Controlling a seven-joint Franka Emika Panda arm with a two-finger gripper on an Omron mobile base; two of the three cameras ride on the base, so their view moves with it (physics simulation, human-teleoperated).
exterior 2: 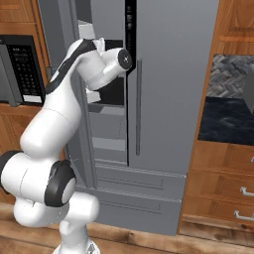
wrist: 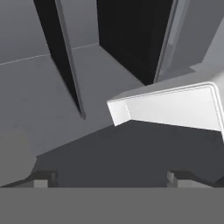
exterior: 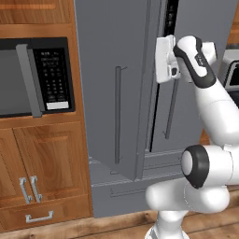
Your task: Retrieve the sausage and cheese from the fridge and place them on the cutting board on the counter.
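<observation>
The gripper [wrist: 109, 177] reaches into the gap of the part-open fridge [exterior: 116, 70], fingers spread wide and empty, a white door bin [wrist: 175, 107] just ahead; sausage and cheese lie hidden somewhere inside.

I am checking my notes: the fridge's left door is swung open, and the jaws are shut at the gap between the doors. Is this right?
Not quite. The fridge does have its left door swung open, but the gripper at that gap has its jaws open, not shut; the hand view shows the two tips standing far apart.
</observation>
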